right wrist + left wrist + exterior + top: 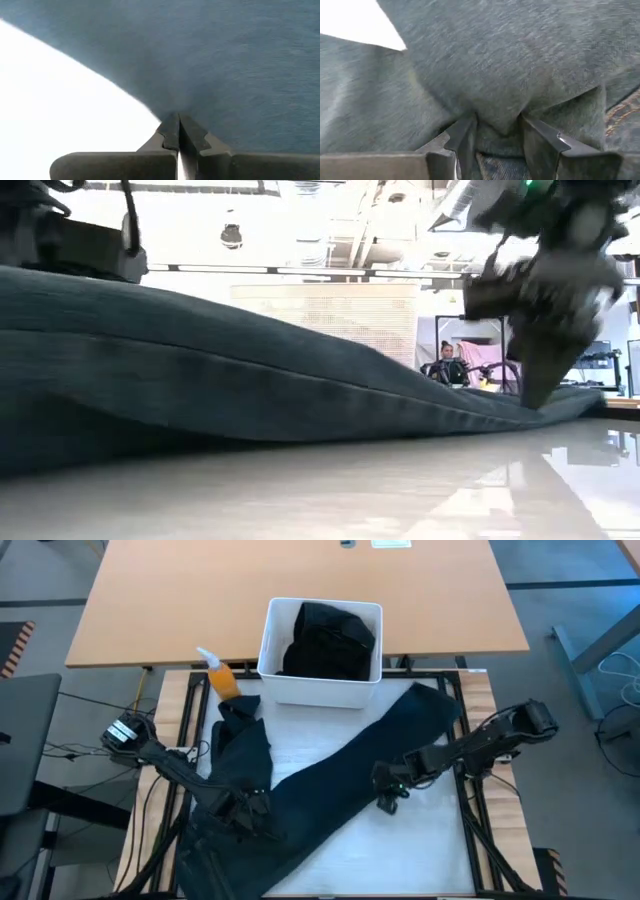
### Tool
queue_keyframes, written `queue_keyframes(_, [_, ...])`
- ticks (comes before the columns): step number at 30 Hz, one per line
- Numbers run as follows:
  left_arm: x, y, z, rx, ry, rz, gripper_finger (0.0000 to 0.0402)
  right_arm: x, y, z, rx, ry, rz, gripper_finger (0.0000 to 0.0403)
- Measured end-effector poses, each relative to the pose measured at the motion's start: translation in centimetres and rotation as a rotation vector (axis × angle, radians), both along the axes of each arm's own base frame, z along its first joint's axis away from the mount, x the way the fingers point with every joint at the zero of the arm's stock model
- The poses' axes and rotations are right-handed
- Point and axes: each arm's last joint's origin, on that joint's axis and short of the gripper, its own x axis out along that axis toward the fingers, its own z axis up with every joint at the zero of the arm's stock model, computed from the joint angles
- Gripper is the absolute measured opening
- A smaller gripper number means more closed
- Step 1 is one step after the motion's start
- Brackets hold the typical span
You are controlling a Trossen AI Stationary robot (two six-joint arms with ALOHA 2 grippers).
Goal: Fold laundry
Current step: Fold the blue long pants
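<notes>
White tabletop (400, 850) fills the lower centre of the overhead frame, bordered by dark rails, with a tan wooden desk (180, 600) across the top and grey floor at both edges. Dark navy trousers (340, 780) lie on the white surface in a long diagonal from lower left to upper right, their other leg bunched at centre left. At upper centre a white plastic bin (320, 685) holds black clothing (330, 640), and an orange spray bottle (220, 675) stands just left of it. The left gripper (245, 812), low at lower left, is clamped on a fold of the trousers, which bulge between its fingers (540, 142) in the wrist view. The right gripper (388, 798), right of centre, is pinched tight at the trousers' edge; its closed fingertips (178, 131) meet where cloth gives way to white table, though whether any fabric lies between them is hard to make out. From table height the trousers rise as a blue-grey ridge across the left and centre, hiding the lower part of the room; a seated person (447, 365) shows far off at centre right. Both arms are cut off by the top of that frame.
</notes>
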Motion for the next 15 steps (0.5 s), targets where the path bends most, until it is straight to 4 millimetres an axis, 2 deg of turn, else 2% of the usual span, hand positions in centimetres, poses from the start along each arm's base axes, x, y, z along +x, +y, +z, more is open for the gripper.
queue_keyframes(3, [-0.6, 0.3, 1.8, 0.075, 0.043, 0.006, 0.0134, 0.2, 1.5, 2.6, 0.001, -0.095, 0.049, 0.002])
queue_keyframes(7, [-0.3, 0.3, 4.4, 0.144, -0.05, 0.0, 0.0134, -0.1, 0.9, 6.5, -0.158, -0.245, -0.035, 0.002])
queue_keyframes(9, [0.6, -0.2, 5.5, 0.16, -0.192, -0.014, 0.0134, -0.7, -0.3, 7.7, -0.245, -0.275, -0.121, 0.002])
queue_keyframes(11, [1.8, -0.9, 6.1, 0.156, -0.356, -0.046, 0.0134, -1.1, -2.0, 8.0, -0.321, -0.26, -0.196, 0.002])
queue_keyframes(15, [4.1, -2.4, 5.1, 0.05, -0.544, -0.149, 0.0134, -2.2, -6.6, 6.1, -0.386, -0.083, -0.345, 0.002])
